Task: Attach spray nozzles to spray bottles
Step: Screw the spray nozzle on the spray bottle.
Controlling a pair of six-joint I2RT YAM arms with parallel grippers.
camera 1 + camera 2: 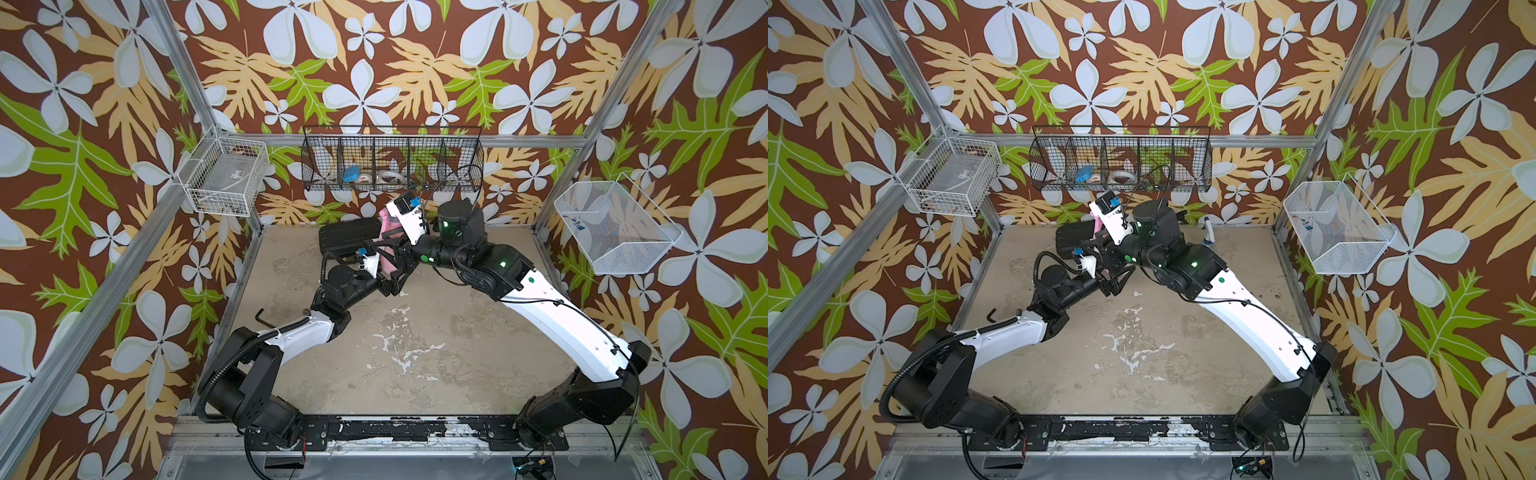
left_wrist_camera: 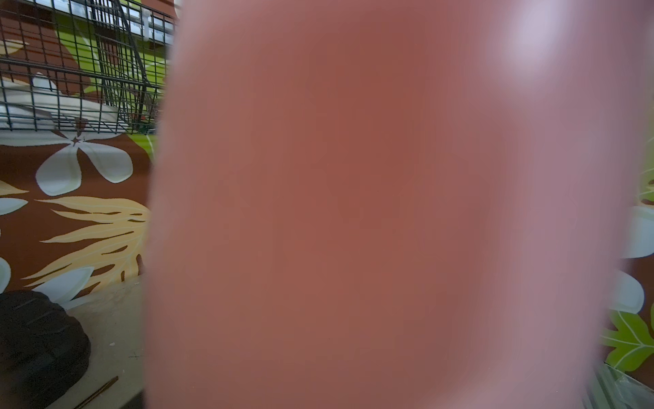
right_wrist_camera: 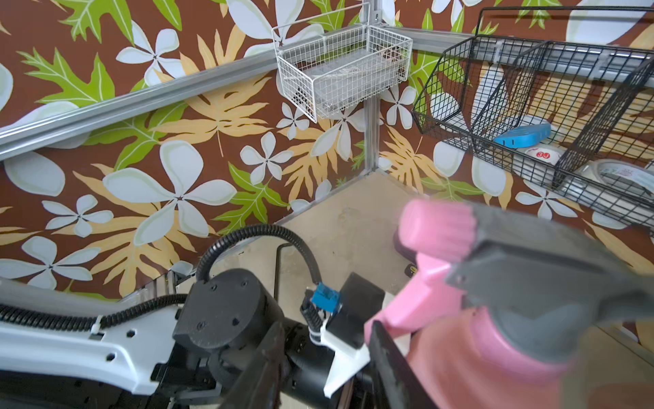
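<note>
Pink bottle over worn beige tabletop, floral walls around; opaque, grey-pink nozzle atop neck. I see left gripper clamping it; right gripper I can't tell.

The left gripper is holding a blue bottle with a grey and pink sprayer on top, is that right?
Not quite: the bottle in the left gripper is pink, not blue, as the right wrist view shows. The grey and pink sprayer on top is correct.
</note>
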